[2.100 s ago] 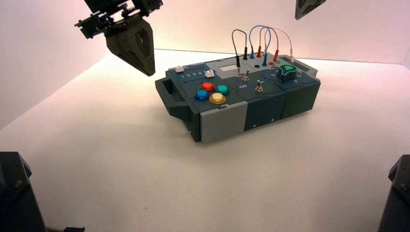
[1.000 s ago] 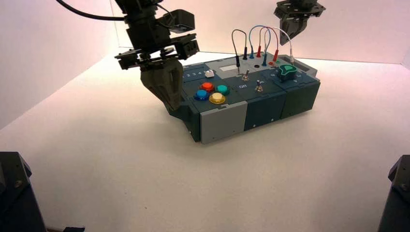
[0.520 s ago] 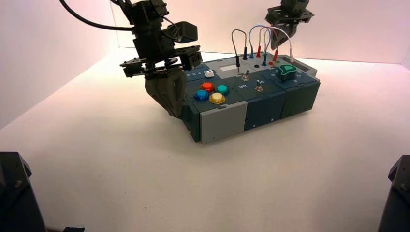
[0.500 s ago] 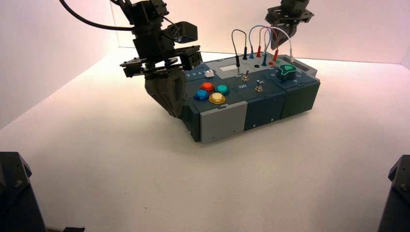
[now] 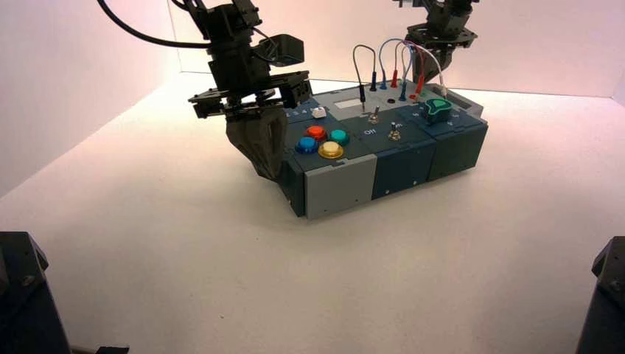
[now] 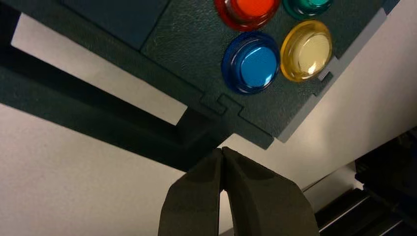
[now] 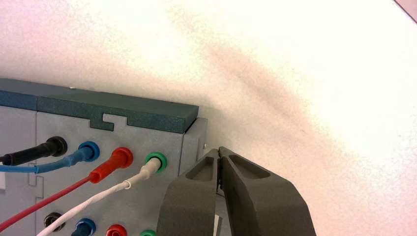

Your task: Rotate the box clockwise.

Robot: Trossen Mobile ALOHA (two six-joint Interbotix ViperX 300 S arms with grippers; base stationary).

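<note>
The long dark-teal and grey box [image 5: 402, 158] lies at an angle on the white table. It carries four round buttons [image 5: 322, 141], toggle switches [image 5: 374, 116], a green knob [image 5: 438, 109] and looped plug wires [image 5: 398, 55]. My left gripper [image 5: 267, 174] is shut, its tips at the box's left end handle [image 6: 98, 123], near the blue button [image 6: 251, 61] and yellow button [image 6: 306, 50]. My right gripper [image 5: 421, 80] is shut, behind the wires at the box's far right edge. In the right wrist view its tips [image 7: 218, 149] sit by the grey socket panel [image 7: 59, 128], next to the white plug [image 7: 142, 172].
White table [image 5: 442, 258] all round the box, white walls behind. Dark arm bases stand at the near left corner [image 5: 22, 295] and near right corner [image 5: 608, 295].
Both arms have come down from above. The left gripper has settled at the left end handle and the right gripper has lowered behind the wires. The box has not visibly turned.
</note>
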